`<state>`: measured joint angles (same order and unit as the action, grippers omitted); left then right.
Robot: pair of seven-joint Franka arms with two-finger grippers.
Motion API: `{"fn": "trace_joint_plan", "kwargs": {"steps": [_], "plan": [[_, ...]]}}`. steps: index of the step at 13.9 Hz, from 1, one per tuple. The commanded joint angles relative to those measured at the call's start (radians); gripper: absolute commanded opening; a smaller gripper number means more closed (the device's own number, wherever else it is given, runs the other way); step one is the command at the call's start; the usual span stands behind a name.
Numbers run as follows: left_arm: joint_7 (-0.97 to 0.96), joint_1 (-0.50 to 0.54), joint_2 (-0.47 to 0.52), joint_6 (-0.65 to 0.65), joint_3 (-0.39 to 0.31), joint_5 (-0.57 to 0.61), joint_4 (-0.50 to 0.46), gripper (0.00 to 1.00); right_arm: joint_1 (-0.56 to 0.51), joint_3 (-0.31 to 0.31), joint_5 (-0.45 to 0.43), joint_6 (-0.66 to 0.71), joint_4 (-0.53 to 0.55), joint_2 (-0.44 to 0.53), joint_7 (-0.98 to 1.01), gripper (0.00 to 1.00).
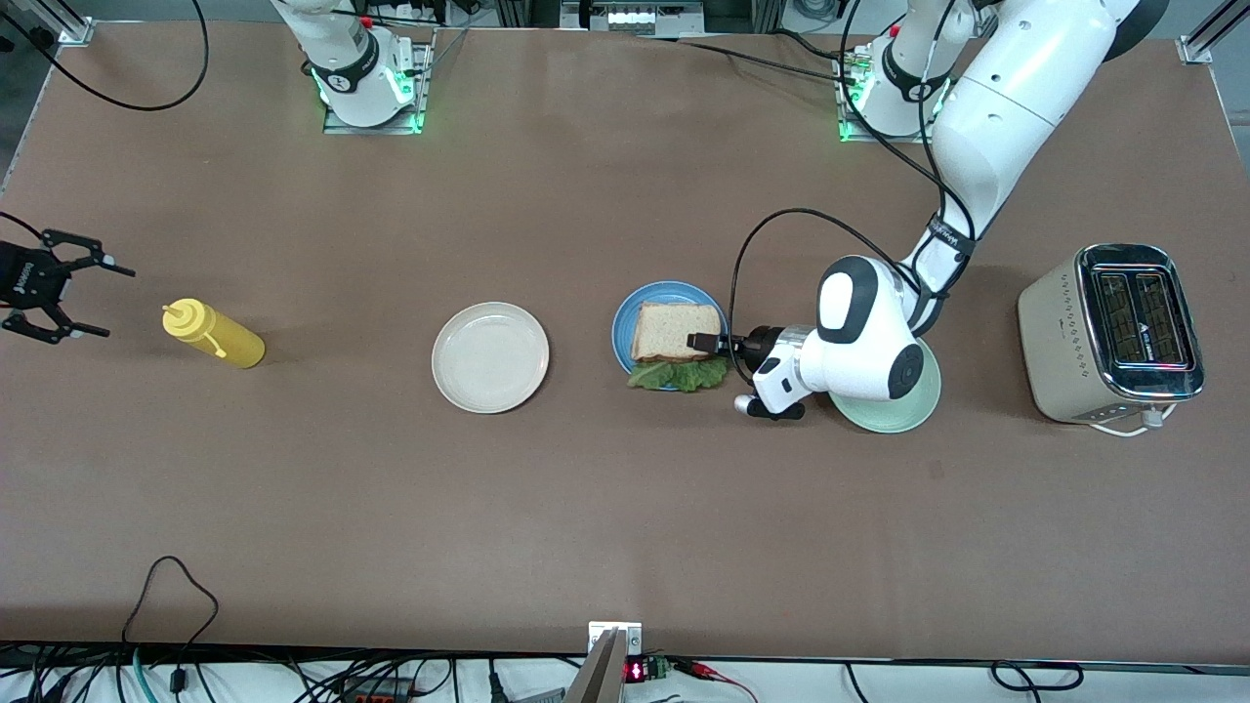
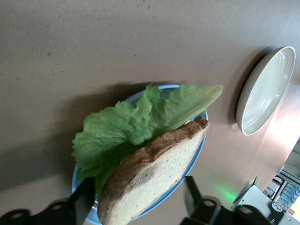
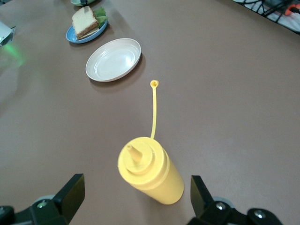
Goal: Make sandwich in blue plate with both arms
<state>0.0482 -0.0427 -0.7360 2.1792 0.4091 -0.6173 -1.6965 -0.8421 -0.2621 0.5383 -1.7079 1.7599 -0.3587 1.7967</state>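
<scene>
- On the blue plate (image 1: pixel 625 327), mid-table: sandwich (image 1: pixel 676 332), lettuce (image 1: pixel 681 375) poking out toward the front camera.
- Beside the sandwich: left gripper (image 1: pixel 705 343), fingers spread either side of the bread, not gripping.
- At the right arm's end of the table: right gripper (image 1: pixel 83 298), moving back, wide open, near a yellow bottle (image 1: pixel 213 334).
- Between bottle and blue plate: cream plate (image 1: pixel 490 356).

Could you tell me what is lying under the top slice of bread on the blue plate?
A ruffled green lettuce leaf sticks out from under the top slice of bread on the blue plate. Whether another slice lies beneath the lettuce cannot be seen; it is covered.
</scene>
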Motion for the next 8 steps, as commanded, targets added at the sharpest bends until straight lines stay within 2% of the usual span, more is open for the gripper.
{"fn": "trace_joint_plan", "kwargs": {"steps": [1, 5, 6, 8], "plan": [[0.015, 0.02, 0.064, -0.021, 0.004, -0.03, -0.005, 1.0, 0.043, 0.0, -0.078, 0.045, -0.026, 0.119, -0.182, 1.0], [-0.068, 0.067, 0.216, -0.171, -0.012, -0.01, -0.005, 1.0, 0.17, -0.005, -0.214, 0.047, -0.066, 0.276, -0.498, 1.0], [-0.068, 0.095, 0.239, -0.209, -0.018, 0.037, -0.005, 1.0, 0.201, -0.008, -0.25, 0.047, -0.072, 0.306, -0.599, 1.0], [-0.07, 0.139, 0.282, -0.271, -0.016, 0.21, 0.014, 1.0, 0.25, -0.008, -0.277, 0.047, -0.072, 0.345, -0.805, 1.0]]}}
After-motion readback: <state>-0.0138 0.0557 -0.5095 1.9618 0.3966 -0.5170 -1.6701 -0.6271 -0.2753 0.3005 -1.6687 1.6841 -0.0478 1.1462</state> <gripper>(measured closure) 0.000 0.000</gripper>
